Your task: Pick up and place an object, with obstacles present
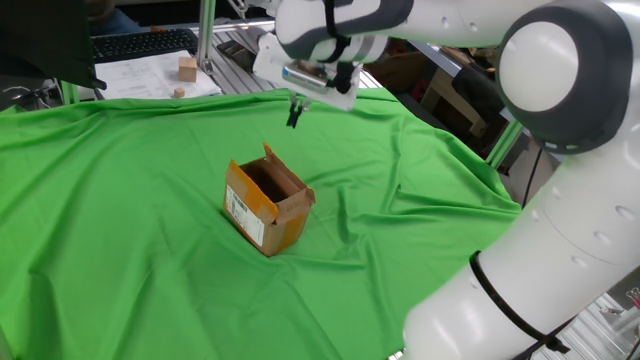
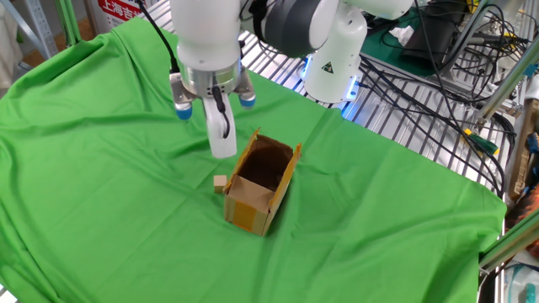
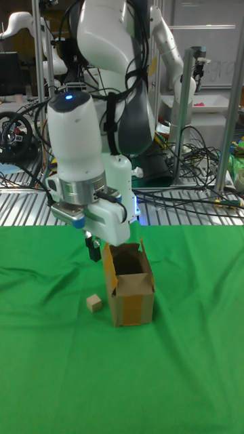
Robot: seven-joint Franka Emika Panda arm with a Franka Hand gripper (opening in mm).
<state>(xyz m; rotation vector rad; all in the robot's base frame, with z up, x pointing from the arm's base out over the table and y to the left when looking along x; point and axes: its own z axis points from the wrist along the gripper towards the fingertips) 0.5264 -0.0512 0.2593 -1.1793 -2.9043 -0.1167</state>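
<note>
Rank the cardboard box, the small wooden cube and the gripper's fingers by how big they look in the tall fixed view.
1. cardboard box, clearly the largest.
2. fingers, a short dark tip below the gripper; partly hidden, so this is only the visible part.
3. small wooden cube, smallest, though close to the fingers in apparent size.

the cardboard box (image 1: pixel 266 206) hides the cube (image 2: pixel 220 183) in one fixed view (pincer (image 1: pixel 293 115) gap unreadable).

Your tool (image 1: pixel 293 115) hangs above the green cloth (image 1: pixel 120 220), behind the open box (image 1: pixel 266 207); its fingertips look close together. Past the cloth, two wooden blocks (image 1: pixel 187 68) sit on papers (image 1: pixel 150 75).
</note>
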